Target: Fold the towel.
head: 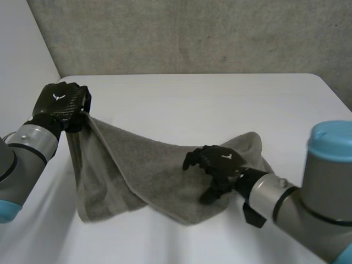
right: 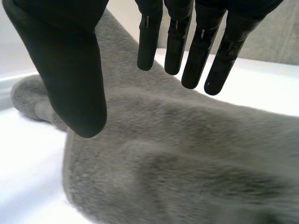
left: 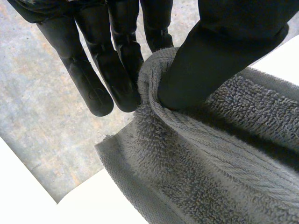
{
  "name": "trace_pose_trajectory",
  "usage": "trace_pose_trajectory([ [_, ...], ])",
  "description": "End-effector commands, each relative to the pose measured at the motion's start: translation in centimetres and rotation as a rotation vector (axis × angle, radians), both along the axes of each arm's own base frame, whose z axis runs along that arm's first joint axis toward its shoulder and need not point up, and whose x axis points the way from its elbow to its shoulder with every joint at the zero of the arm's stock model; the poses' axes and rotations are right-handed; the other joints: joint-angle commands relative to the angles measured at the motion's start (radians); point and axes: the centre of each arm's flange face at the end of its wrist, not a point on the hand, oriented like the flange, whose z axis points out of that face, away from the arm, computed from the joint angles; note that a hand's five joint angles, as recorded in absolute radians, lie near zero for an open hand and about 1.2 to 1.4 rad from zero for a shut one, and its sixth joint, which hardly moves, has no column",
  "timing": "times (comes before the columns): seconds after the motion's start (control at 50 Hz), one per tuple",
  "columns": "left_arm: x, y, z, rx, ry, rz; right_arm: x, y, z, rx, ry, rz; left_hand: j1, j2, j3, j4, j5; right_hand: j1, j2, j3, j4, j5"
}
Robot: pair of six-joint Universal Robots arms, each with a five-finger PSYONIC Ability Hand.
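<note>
Step in hand, by judgement: raised corner to be carried across w/ the rest pinned flat. For that, a firm pinch is needed betw. the left hand [head: 61,104] fingers [left: 100,70] & thumb [left: 219,51], w/ the hem carried low & level so edges meet. The right fingers [right: 201,51] are best pressed flat on the cloth first.

L fingers are clamped against the thumb on a rolled corner of the towel [head: 137,165], held up off the table [head: 220,104]. The right hand [head: 220,165] is spread, nothing gripped, poised over the towel's right part; contact can't be told. The towel is draped from the lifted corner down to the table's near middle, rumpled.
</note>
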Motion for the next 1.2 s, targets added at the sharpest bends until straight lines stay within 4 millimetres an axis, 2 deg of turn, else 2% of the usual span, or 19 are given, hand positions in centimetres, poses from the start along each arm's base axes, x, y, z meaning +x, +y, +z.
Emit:
trace_pose_trajectory([
  [0.02,0.0,0.5,0.1,-0.001,0.000,-0.003,2.8,1.2,-2.9,0.011,0.031,-0.011,0.235,0.182,0.179,0.179,0.196,0.076,0.006,0.018,0.016,0.017],
  [0.1,0.0,0.6,0.1,-0.001,0.000,-0.003,4.3,1.8,-4.3,-0.007,0.060,-0.012,0.235,0.182,0.179,0.179,0.196,0.068,-0.003,0.009,0.007,0.008],
  [0.26,0.1,0.7,0.8,-0.020,0.005,0.000,5.4,3.1,-6.1,-0.029,0.091,-0.002,0.235,0.182,0.179,0.179,0.196,0.076,0.006,0.018,0.016,0.017],
  [0.54,0.1,0.9,1.3,-0.036,0.007,-0.002,5.9,4.3,-6.7,-0.131,0.150,0.025,0.235,0.182,0.179,0.179,0.196,0.082,0.012,0.024,0.022,0.023],
  [0.66,0.1,0.8,1.3,-0.039,0.008,0.000,5.6,4.3,-7.4,-0.131,0.172,0.000,0.235,0.182,0.179,0.179,0.196,0.071,0.000,0.012,0.010,0.011],
  [0.84,0.2,0.7,1.4,-0.042,0.009,0.002,5.4,5.6,-7.6,-0.125,0.187,0.026,0.235,0.182,0.179,0.179,0.196,0.032,-0.038,-0.026,-0.028,-0.027],
  [1.2,0.1,0.8,1.4,-0.040,0.008,0.000,5.8,4.6,-7.2,-0.188,0.197,0.025,0.235,0.182,0.179,0.179,0.196,0.088,0.017,0.030,0.028,0.029],
])
